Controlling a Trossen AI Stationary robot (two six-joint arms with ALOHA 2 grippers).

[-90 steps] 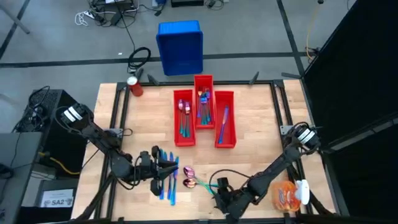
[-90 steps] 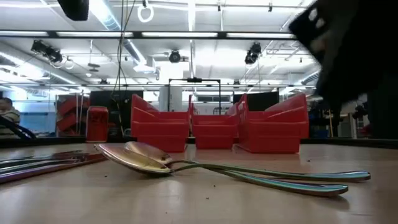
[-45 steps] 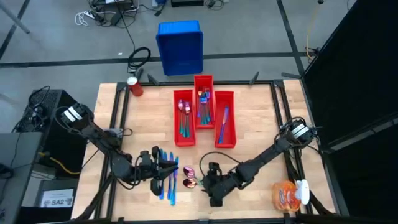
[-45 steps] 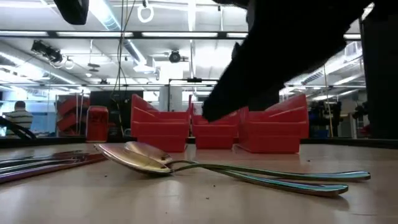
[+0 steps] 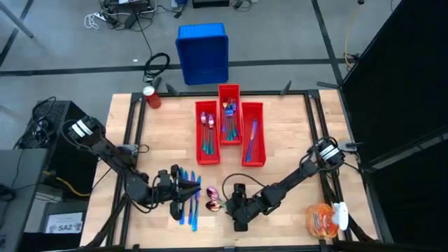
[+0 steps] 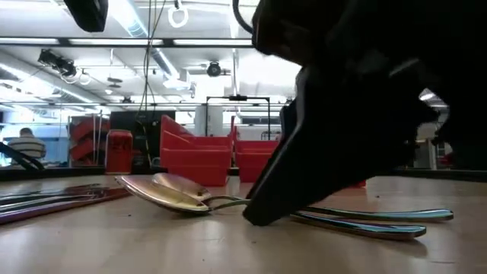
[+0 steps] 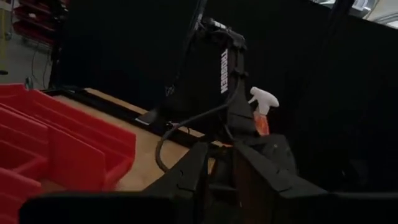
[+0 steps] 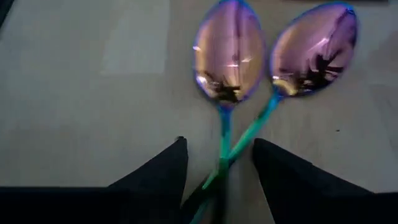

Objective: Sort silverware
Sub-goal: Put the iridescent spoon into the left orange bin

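1. Right end effector [image 5: 232,208] is low at the table's [image 5: 294,150] front edge, near the middle. Its dark fingers [image 8: 158,171] are spread apart, straddling the crossed handles of two spoons [image 8: 227,53]. Nothing is gripped; the fingertips sit on either side of the handles.
2. The two spoons [image 5: 212,199] lie on the bare wood, bowls side by side and pink-purple, teal handles crossing just behind the bowls. In the low view the bowls [image 6: 171,194] rest on the table with the right arm's dark bulk over the handles.
3. Left end effector [image 5: 194,189] is at the front-left of the table, level with the surface, fingers [image 7: 186,177] close together with only a narrow gap. Cannot tell whether anything is clamped between them.
4. A cluster of blue-handled silverware [image 5: 187,206] lies on the table beside and under the left end effector, just left of the spoons.
5. Three long red bins [image 5: 208,133] stand side by side at the table's centre, toward the back edge. Each holds sorted silverware: pieces [image 5: 207,129] in the left bin, more [image 5: 229,115] in the middle bin, one or two [image 5: 253,133] in the right bin.
6. Red can [image 5: 152,96] at the back-left corner. Spray bottle [image 5: 327,218] at the front-right corner.
7. Blue crate [image 5: 203,52] sits on the floor beyond the back edge.
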